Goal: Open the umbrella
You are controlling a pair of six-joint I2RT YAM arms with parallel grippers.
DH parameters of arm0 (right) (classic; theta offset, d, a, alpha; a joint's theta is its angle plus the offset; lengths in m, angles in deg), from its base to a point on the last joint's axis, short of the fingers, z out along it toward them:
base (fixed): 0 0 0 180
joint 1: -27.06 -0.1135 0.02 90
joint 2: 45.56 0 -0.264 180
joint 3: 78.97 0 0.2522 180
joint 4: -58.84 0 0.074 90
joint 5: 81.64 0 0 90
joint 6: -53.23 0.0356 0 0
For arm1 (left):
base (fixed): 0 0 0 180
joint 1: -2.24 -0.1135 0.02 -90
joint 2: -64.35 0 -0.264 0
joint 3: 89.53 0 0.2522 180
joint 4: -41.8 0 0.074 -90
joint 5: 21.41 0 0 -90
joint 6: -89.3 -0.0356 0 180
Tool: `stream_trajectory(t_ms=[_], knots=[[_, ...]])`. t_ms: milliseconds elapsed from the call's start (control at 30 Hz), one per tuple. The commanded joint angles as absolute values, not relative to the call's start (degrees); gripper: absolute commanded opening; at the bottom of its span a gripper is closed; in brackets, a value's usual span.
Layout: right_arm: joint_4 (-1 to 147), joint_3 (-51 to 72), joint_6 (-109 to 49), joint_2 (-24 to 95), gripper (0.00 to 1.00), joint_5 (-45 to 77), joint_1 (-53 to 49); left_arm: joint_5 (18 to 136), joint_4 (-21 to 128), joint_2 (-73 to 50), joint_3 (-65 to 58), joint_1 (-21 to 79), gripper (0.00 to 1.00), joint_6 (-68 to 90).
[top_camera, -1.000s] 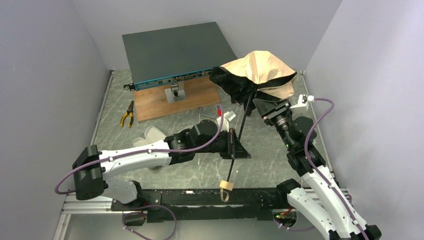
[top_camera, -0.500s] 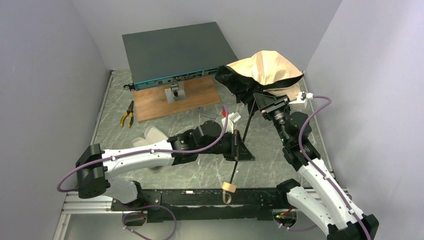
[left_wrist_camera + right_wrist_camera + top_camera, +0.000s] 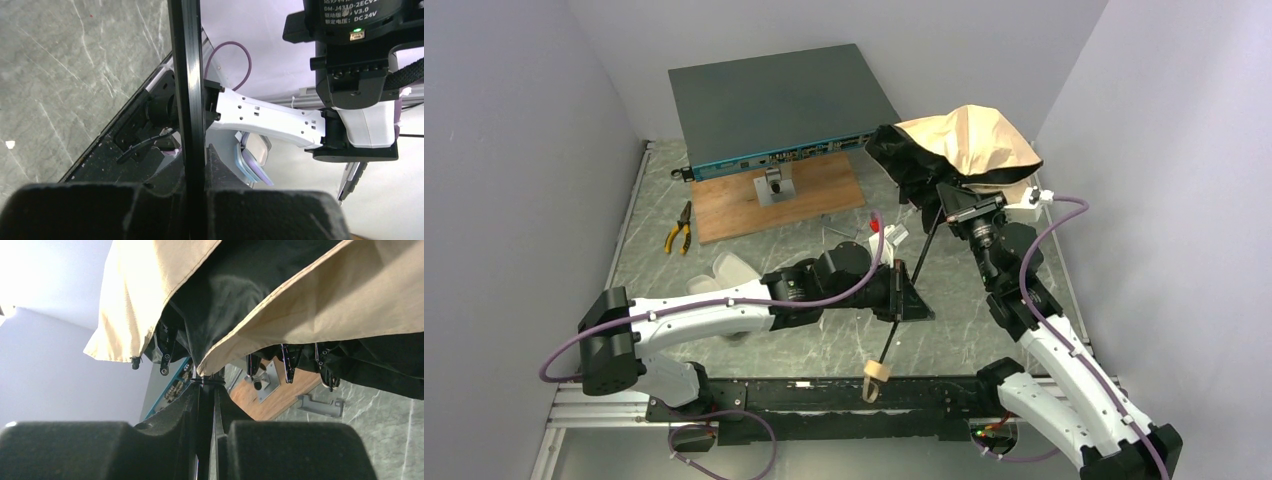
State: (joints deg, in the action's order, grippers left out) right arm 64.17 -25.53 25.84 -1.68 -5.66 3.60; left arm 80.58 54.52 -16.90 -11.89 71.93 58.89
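Note:
The umbrella's cream-beige canopy (image 3: 969,140) with black lining hangs partly spread at the back right, held off the table. Its thin black shaft (image 3: 916,270) slants down to the tan handle (image 3: 875,373) and strap at the front edge. My left gripper (image 3: 898,297) is shut on the lower shaft (image 3: 189,100). My right gripper (image 3: 951,203) is shut on the shaft just under the canopy; in the right wrist view the canopy (image 3: 300,305) and rib tips hang right above my fingers (image 3: 170,415).
A dark grey rack unit (image 3: 774,100) sits on a wooden board (image 3: 769,205) at the back. Yellow-handled pliers (image 3: 679,228) lie at the left. A whitish case shell (image 3: 724,270) lies behind my left arm. A small white mount sits on my left gripper near the shaft.
My right gripper has pushed up and right along the shaft, and the canopy has shifted right and spread a little. My left gripper has moved slightly right, holding the shaft.

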Motion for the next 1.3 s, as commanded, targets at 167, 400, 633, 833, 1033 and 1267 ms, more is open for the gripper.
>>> stream_trajectory(t_ms=[167,400,633,833,1033,1267], knots=[[63.61,-15.34,17.46,4.04,0.16,-28.22,4.99,80.47,51.23,-13.98,-8.38,76.14,0.0,51.69],[64.25,-7.23,14.89,8.44,0.2,-31.41,9.97,77.81,55.38,-10.55,-13.75,79.04,0.0,50.67],[60.58,-1.95,12.41,12.77,0.2,-31.4,13.16,74.89,59.19,-8.9,-15.99,82.36,0.0,49.49],[57.81,3.42,10.32,16.67,0.2,-31.7,15.33,73.91,61.19,-6.95,-17.11,84.06,0.0,48.17],[57.96,12.03,10.02,20.78,0.21,-28.76,21.45,73.78,62.98,-5.73,-17.6,85.9,0.0,46.09],[57.74,17.81,10.84,22.26,0.21,-26.31,26.04,74.72,61.41,-5.22,-17.13,88.18,0.0,42.81]])
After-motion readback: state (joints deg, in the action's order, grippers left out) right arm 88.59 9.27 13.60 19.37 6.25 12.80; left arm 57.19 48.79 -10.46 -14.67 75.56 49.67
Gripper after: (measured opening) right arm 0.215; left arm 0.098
